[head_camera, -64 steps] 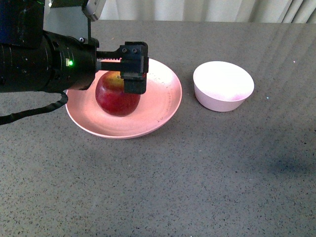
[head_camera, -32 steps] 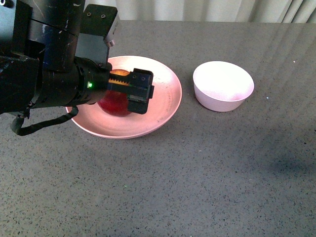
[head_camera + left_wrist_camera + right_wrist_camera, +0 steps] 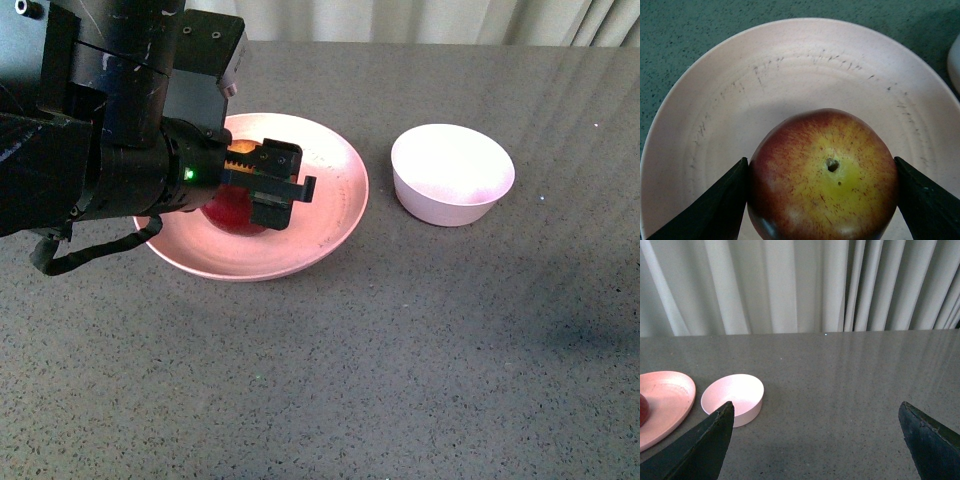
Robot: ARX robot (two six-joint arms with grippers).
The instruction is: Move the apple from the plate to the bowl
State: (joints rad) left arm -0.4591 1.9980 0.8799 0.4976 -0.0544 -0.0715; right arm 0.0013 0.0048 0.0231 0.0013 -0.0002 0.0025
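So the left hand (image 3: 268, 192) has dropped down over the apple (image 3: 822, 175) and now has a finger pressed against each side of it, with the apple still sitting on the plate (image 3: 330, 200) under the hand. Looks to me like the grab's done and lifting comes next. The bowl (image 3: 452, 175) waits empty, well off to the hand's side, and the right hand (image 3: 816, 407) is wide open, holding nothing.

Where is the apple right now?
In the front view, the apple sits on the pink plate at the left, gripped by the left gripper, with the bowl off to its right.
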